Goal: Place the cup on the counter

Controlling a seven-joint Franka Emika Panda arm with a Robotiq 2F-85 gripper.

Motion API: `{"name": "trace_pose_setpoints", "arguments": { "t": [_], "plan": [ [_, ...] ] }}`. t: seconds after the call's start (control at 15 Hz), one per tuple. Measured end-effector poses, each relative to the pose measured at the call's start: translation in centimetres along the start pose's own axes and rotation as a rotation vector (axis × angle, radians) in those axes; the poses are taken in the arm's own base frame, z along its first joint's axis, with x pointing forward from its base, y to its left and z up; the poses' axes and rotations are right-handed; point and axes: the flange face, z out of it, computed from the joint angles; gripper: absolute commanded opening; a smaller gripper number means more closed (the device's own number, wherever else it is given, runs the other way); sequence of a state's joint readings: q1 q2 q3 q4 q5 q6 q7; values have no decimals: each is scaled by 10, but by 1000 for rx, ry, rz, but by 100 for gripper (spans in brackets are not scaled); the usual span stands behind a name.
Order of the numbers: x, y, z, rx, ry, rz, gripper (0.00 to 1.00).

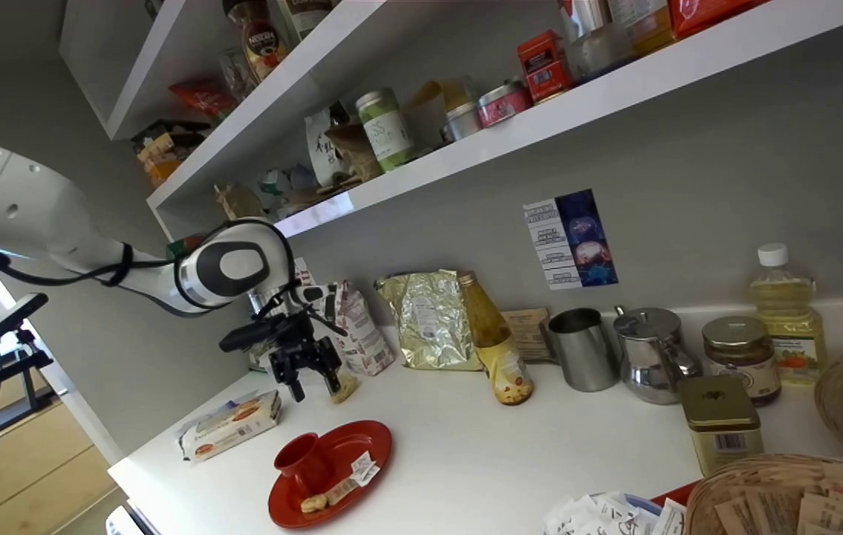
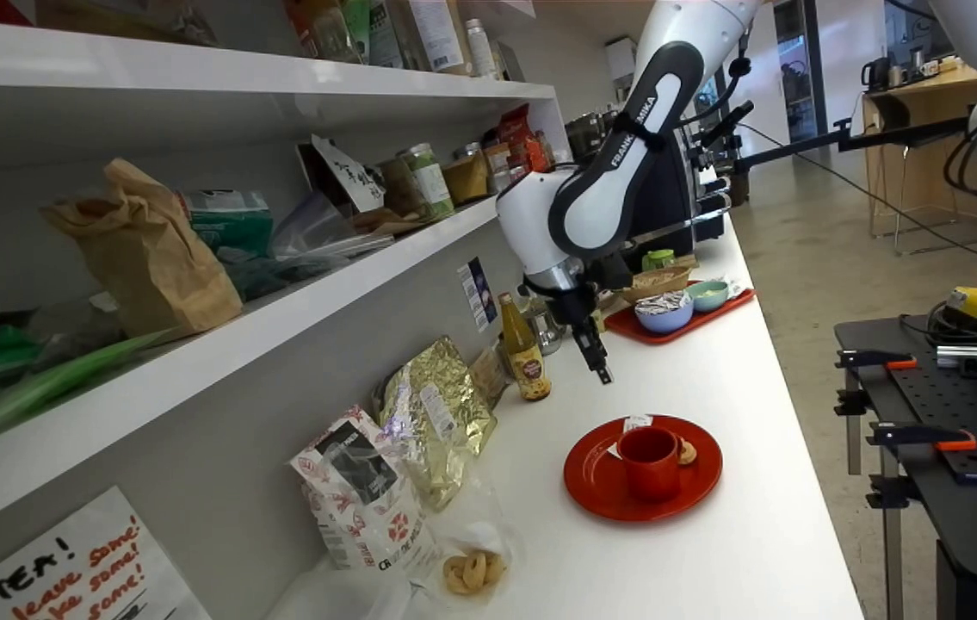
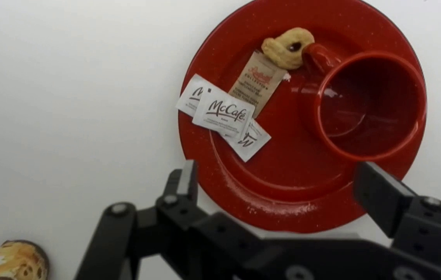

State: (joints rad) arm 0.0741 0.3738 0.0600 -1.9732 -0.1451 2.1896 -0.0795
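While our pincer (image 3: 276, 179) hangs wide-spread with nothing in its grasp, we judge the task barely begun.
Below the pincer, beyond one fingertip, we see the cup (image 3: 372, 105) upright on a red plate (image 3: 298, 159), not directly on the counter (image 1: 525, 453); gripping it, lifting it off the plate and setting it down all remain, we think.

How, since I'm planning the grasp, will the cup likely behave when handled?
The cup looks stiff and perhaps fragile, like glazed ceramic. Its shine suggests it may be slippery. Upright on the plate, it probably won't roll, though a high push might tip it.
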Motion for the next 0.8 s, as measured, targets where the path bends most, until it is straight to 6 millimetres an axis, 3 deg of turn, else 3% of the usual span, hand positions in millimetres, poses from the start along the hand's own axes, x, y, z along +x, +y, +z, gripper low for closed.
{"name": "trace_pose_setpoints", "arguments": {
  "t": [0.47,0.8],
  "plan": [
    [3,-49,33,-78,-92,-144,100],
    [3,-58,54,-104,-135,-186,100]
  ]
}}
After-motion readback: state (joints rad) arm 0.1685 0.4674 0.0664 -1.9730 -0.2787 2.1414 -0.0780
